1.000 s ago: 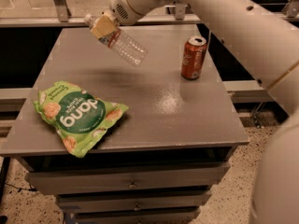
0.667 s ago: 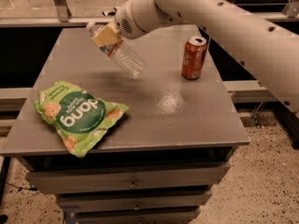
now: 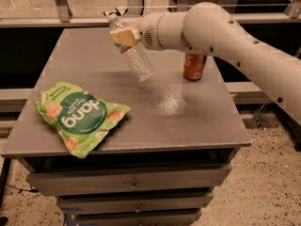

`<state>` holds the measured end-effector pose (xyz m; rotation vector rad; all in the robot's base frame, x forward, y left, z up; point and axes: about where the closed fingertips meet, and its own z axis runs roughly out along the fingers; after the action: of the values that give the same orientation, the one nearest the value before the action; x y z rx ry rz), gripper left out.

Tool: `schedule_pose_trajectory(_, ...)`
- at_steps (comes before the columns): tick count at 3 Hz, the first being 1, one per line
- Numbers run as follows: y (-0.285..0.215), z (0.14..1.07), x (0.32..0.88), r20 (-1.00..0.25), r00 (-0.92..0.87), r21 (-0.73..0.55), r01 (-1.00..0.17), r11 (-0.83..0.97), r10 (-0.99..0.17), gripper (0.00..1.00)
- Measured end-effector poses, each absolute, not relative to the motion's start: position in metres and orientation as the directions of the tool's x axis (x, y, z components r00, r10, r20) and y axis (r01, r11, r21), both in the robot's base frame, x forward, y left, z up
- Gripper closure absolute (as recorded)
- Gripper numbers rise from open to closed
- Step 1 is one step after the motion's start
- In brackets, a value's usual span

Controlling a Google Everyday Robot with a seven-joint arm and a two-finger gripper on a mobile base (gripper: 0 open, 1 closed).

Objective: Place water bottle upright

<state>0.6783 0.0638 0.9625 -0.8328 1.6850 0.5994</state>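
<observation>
Evidently mid-placement, the gripper (image 3: 124, 36) is clenched on the water bottle (image 3: 137, 61) near its neck, holding it tilted over the table (image 3: 197, 121) at 9 o'clock of the soda can (image 3: 194, 67), so the next move probably calls for rotating it vertical and then lowering it.

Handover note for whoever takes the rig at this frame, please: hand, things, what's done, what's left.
The hand is over the far side of the table, shut on the bottle near its neck.
The bottle is tilted, cap up-left, base down-right, low over the table; I cannot tell if it touches.
The can stands upright to its right. The bag lies front left.
Done: bottle grasped.
Left: bring it vertical, set it on its base, release.
</observation>
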Motion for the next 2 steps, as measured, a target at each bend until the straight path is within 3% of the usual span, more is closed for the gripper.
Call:
schedule_pose_trajectory(1,0.0292,0.9855,0.6916,-0.991,-0.069,-0.031,-0.714,0.699,-0.115,1.00)
schedule_pose_trajectory(2,0.0258,0.9913,0.6930,-0.993,-0.055,-0.034,-0.704,0.710,-0.102,1.00)
